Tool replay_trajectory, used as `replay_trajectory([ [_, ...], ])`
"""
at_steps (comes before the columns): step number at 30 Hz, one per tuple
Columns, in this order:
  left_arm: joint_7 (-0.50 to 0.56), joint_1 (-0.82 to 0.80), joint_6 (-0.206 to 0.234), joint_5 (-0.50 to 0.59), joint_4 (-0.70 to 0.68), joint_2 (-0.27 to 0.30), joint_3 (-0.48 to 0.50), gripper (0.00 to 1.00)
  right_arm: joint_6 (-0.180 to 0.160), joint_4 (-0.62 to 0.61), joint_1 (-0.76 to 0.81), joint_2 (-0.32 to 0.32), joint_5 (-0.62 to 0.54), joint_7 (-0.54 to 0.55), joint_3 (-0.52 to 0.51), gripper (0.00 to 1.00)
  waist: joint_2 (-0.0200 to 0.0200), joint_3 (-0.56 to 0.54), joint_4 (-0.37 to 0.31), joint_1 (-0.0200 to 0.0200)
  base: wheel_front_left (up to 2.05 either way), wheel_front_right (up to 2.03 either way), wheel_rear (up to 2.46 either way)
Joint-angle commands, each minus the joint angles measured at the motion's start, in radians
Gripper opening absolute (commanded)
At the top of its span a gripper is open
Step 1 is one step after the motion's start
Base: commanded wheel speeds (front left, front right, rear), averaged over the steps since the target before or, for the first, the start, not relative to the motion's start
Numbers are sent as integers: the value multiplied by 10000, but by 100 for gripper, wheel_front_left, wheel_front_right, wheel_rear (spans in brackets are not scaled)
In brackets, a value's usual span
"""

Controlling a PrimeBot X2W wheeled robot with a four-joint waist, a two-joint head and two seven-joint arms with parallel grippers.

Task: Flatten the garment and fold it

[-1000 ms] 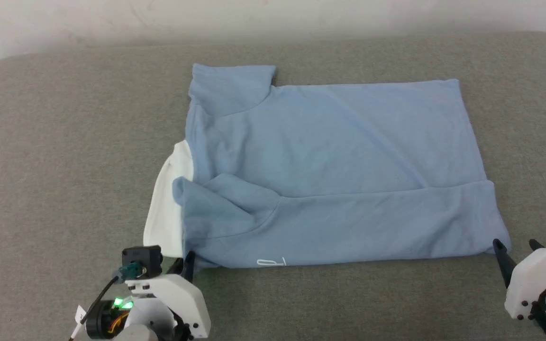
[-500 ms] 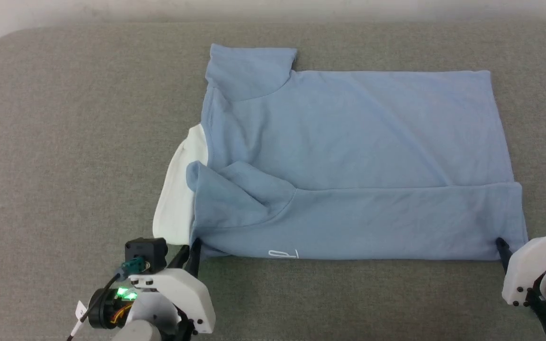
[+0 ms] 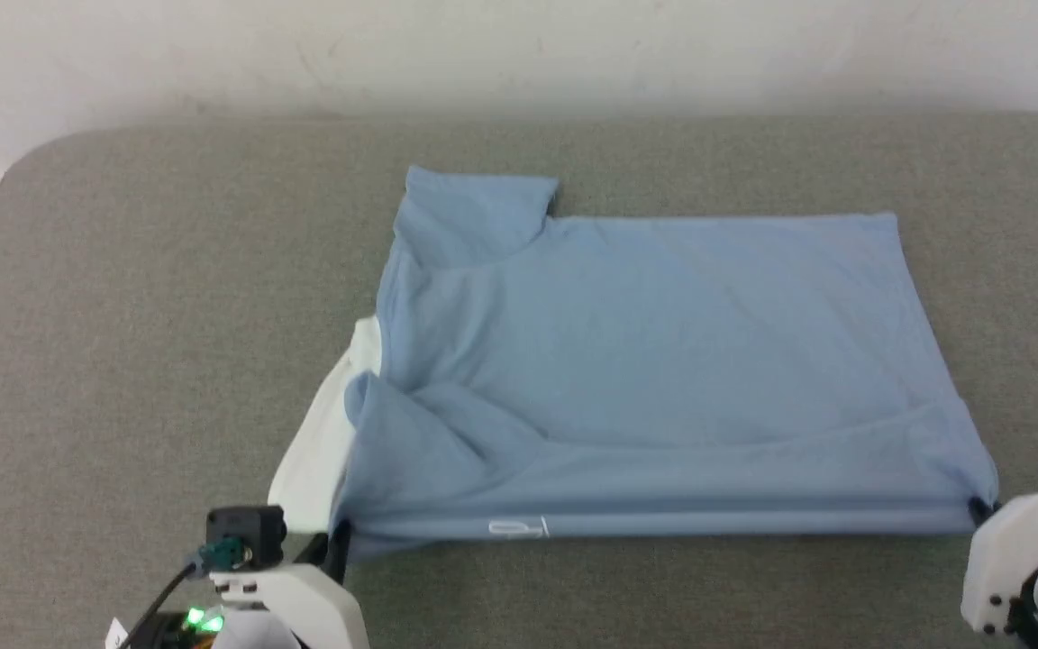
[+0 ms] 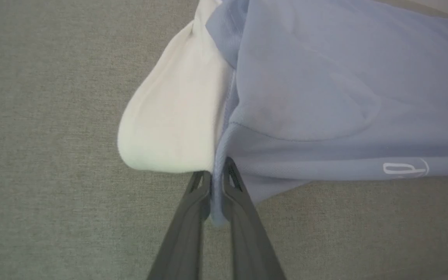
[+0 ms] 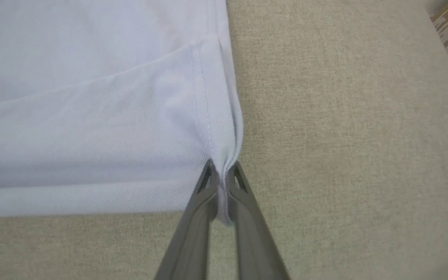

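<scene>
Clamped now on the garment's near right corner — right claw, apart a second ago. Left claw pinching near left corner beside half-hidden white collar. Spread on grey tabletop.

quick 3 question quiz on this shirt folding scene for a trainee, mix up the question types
1. True or false: the right gripper has its jaws wide open, clear of the garment.
2. The white piece jutting out beside the left gripper is: A) a sock, B) the shirt's collar, C) a paper sheet.
3. Fill in: in the head view, the small white logo on the near edge lies closer to the ____ gripper.

Key:
1. False: the jaws are shut on the garment's near corner.
2. B
3. left
</scene>
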Motion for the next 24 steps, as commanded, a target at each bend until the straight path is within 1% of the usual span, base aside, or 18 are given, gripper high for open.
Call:
replay_trajectory([
  [1, 73, 226, 186, -75, -45, 149, 52, 0, -27, -147, 273, -41, 30, 138, -142, 0, 0, -293, -79, 1, 0, 0, 0],
  [6, 469, 734, 169, -265, 25, 240, -179, 0, -27, -701, 1207, 237, 96, 827, -373, 0, 0, -362, -78, 1, 0, 0, 0],
  [11, 400, 728, -131, -351, 682, 37, -408, 0, -27, -384, 1540, 414, 34, 895, -544, 0, 0, -304, -78, 1, 0, 0, 0],
  [12, 323, 679, -210, -346, 838, -15, -440, 27, -27, -264, 1522, 431, 35, 839, -562, 0, 0, -300, -80, 1, 0, 0, 0],
  [13, 241, 630, -278, -339, 977, -67, -465, 80, -27, -155, 1473, 449, 45, 748, -587, 0, 0, -305, -84, 1, 0, 0, 0],
  [14, 138, 586, -342, -327, 1093, -111, -478, 100, -27, -83, 1403, 463, 54, 601, -600, 94, 0, -315, -89, 1, 0, 0, 0],
  [15, -7, 539, -406, -303, 1178, -147, -477, 100, -27, -22, 1333, 485, 71, 472, -613, 100, 0, -333, -93, 1, 0, 0, 0],
  [20, -1061, 394, -664, -183, 1167, -166, -225, 100, -27, -173, 1047, 337, 96, -357, -355, 100, 0, -578, -114, 1, 0, 0, 0],
  [22, -1730, 350, -858, -90, 899, -123, -77, 100, -27, -465, 936, 245, 116, -814, -218, 100, 0, -673, -139, 1, 0, 0, 0],
  [24, -2599, 272, -956, 28, 602, -120, 197, 100, -27, -822, 838, 148, 121, -1368, -112, 100, 0, -770, -146, 1, 0, 0, 0],
])
